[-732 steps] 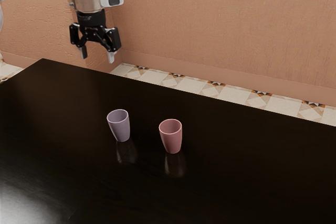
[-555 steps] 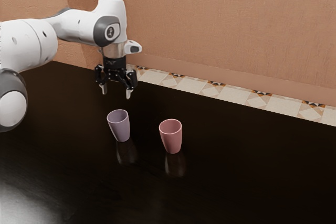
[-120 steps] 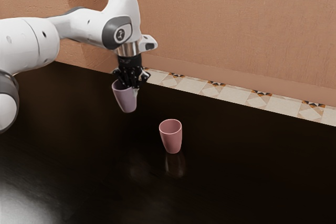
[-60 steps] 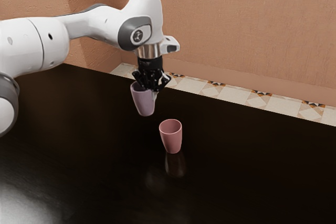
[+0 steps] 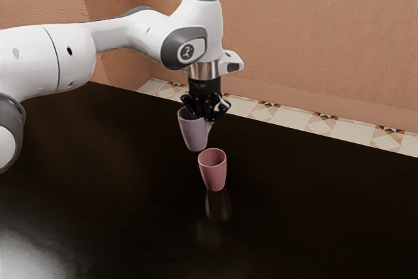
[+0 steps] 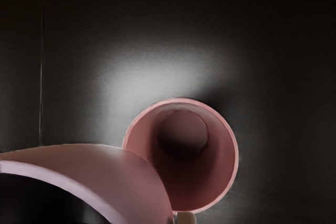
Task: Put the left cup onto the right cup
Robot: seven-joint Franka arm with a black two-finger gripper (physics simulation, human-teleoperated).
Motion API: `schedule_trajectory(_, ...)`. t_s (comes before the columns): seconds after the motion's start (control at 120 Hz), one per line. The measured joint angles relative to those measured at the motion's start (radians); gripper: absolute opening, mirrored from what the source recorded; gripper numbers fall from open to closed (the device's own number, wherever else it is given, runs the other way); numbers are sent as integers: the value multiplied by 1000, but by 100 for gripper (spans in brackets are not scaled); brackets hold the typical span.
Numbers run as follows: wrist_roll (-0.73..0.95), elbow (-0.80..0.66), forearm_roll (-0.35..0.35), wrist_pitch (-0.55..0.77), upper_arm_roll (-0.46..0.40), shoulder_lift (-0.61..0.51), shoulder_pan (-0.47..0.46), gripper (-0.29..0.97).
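Jaws, narrowly parted, pinch the lilac cup (image 5: 194,134) by its rim, aloft beside the pink cup (image 5: 212,168).

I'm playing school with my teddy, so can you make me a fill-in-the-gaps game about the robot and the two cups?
1. The black two-finger end effector is ____ on the small purple plastic cup.
2. That cup hangs in the ____, above the dark glossy table.
3. The small pink plastic cup stands ____ on the table.
4. Inside, the pink cup is ____.
Missing words: shut; air; upright; empty.
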Motion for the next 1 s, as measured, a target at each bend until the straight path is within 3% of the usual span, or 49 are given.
schedule_trajectory(0.392, -58, 63, 43, 0, -34, 52, 1, -10)
schedule_trajectory(1.0, -101, 72, 48, 12, -35, 102, -12, -10)
